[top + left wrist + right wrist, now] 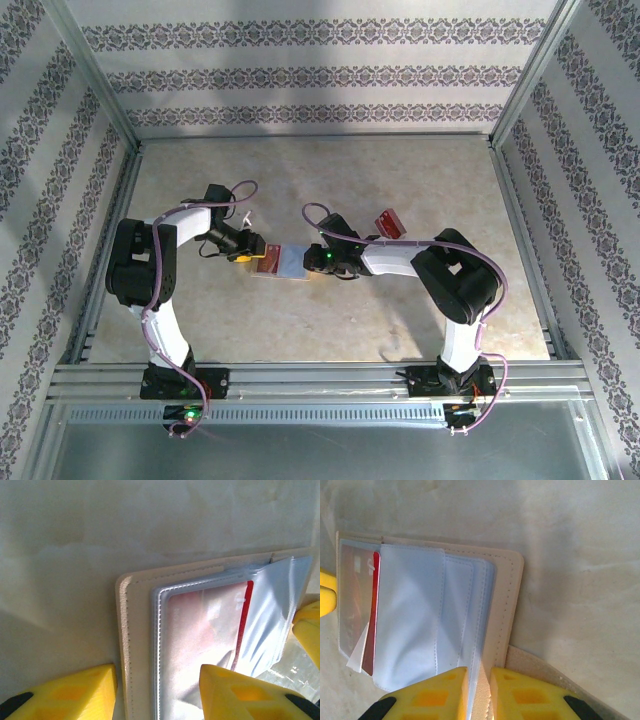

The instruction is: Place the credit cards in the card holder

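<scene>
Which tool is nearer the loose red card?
Right. The right tool is at the card holder's edge facing the loose red card; the left tool, at the opposite edge.

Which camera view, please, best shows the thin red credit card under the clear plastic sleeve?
The left wrist view: the thin red credit card lies large and central under the clear plastic sleeve. The right wrist view catches it at the left edge; the top external view, a small reddish patch.
</scene>
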Robot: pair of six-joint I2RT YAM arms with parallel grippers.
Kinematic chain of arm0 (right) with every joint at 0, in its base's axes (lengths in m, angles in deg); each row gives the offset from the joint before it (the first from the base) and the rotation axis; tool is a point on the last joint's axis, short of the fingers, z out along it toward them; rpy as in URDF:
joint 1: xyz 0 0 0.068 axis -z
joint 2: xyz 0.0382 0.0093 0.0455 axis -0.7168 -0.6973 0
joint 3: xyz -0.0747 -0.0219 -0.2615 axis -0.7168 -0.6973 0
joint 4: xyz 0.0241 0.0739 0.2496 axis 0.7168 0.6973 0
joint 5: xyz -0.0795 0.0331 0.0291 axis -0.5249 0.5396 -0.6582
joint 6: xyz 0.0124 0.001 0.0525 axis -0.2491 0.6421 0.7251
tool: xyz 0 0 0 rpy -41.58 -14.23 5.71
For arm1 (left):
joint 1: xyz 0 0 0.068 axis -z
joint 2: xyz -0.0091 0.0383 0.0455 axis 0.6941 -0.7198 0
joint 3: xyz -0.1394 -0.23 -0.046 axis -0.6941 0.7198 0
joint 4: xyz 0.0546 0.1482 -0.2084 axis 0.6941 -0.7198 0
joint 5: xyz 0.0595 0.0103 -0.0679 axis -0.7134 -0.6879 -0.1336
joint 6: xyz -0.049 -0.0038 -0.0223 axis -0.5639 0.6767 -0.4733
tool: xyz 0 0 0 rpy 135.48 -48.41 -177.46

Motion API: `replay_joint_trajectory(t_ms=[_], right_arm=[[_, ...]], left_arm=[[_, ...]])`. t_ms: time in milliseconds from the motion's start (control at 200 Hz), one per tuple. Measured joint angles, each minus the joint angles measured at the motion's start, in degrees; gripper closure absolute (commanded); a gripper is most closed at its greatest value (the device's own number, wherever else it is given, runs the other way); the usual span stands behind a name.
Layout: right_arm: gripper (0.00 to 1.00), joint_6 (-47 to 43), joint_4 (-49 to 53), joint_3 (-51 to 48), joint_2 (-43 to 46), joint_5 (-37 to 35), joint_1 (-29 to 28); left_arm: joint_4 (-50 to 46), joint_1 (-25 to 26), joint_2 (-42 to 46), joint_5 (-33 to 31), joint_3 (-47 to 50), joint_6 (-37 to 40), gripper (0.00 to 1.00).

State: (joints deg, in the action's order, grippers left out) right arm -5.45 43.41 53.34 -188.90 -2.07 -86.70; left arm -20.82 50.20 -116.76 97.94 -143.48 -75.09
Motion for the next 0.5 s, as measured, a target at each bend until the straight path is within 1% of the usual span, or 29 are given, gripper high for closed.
replay_joint_trajectory(t_ms=[130, 320, 500], right_arm=[[0.78, 0.0, -0.2, -0.1, 0.0, 0.0, 0.0], [0.78, 0.0, -1.1, -0.7, 0.0, 0.0, 0.0], [0.78, 0.0, -2.2, -1.4, 0.2, 0.0, -0.1]], left_arm=[[1.5, 0.0, -0.1, 2.4, 0.6, -1.0, 0.53], [4.6, 0.6, -0.4, 9.7, 1.7, -2.8, 0.54], [6.4, 0.8, -0.3, 12.6, 2.8, -3.9, 0.55]])
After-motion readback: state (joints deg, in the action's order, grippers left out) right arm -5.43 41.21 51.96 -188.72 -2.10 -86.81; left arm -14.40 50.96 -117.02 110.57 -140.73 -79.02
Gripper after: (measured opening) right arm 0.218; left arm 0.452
